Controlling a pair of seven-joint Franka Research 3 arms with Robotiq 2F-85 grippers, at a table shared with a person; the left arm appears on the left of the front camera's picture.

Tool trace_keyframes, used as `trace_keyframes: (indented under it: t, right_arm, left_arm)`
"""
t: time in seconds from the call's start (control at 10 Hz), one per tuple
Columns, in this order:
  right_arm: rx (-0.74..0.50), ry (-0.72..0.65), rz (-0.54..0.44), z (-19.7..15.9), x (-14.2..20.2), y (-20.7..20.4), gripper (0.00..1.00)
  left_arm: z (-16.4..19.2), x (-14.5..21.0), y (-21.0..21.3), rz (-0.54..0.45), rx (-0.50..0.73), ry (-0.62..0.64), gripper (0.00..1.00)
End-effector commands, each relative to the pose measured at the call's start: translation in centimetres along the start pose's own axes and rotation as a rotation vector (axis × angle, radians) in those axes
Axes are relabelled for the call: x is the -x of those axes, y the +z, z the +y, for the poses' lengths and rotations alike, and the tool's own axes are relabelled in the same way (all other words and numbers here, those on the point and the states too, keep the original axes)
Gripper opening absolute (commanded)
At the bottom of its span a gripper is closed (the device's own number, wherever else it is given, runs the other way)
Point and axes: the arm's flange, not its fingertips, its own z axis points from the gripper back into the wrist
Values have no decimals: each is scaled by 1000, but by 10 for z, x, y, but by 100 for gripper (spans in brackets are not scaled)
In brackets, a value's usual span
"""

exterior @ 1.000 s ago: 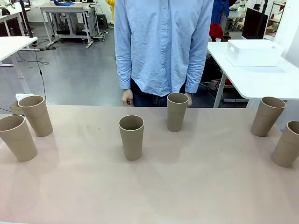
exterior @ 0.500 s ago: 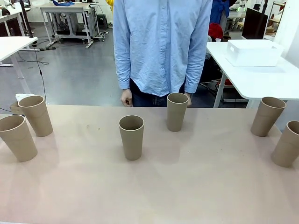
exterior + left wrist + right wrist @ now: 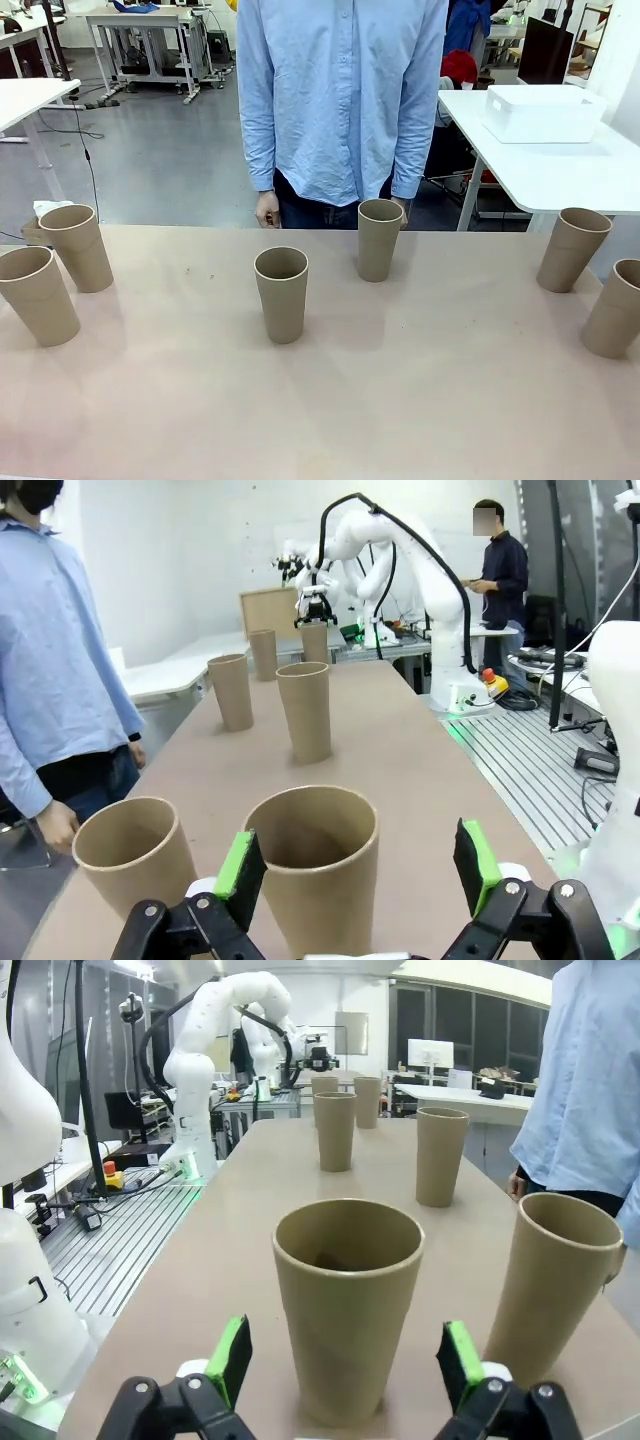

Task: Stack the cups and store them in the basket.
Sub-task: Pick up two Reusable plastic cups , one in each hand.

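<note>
Six cups stand upright and apart on the table (image 3: 420,400), none nested. Take the middle cup (image 3: 281,295) as the mark. A rear cup (image 3: 379,240) stands just beyond it to the right. A left pair (image 3: 38,295) sits well off to its left and a right pair (image 3: 572,249) well off to its right. The basket (image 3: 543,113) sits far beyond the middle cup to the right, on a separate white side table (image 3: 560,175).

The wrist views add the grippers, each looking along the row toward the middle cup from one end. The left gripper (image 3: 358,870) is held low and level, its fingers spread wide. The left-end cup (image 3: 315,870) stands just ahead between the green pads (image 3: 240,875), ungripped, with its neighbour just beside it. The right gripper (image 3: 346,1358) is held the same way, fingers spread, and the right-end cup (image 3: 348,1300) stands free between them. From the left end, a white arm (image 3: 400,550) arches beyond the far end of the row. From the right end, a white arm (image 3: 215,1010) does likewise.

The person (image 3: 340,100) stands at the far edge beyond the middle cup, arms hanging straight. One hand (image 3: 267,210) is loosely curled at table level, and the other is half hidden behind the rear cup.
</note>
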Motion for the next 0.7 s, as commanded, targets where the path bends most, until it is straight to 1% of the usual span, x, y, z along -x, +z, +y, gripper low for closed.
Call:
trace_keyframes:
  t: [0.0, 0.3, 0.6]
  right_arm:
    - [-39, 43, 19, 1, 9, 4, 100]
    - [-69, 25, 13, -6, 26, -6, 100]
    - [-91, 19, -3, -12, 37, -15, 100]
  left_arm:
    - [-12, 34, 28, 2, 43, -26, 100]
    - [0, 55, 22, 30, 116, 26, 100]
    - [11, 62, -4, 18, 129, 29, 100]
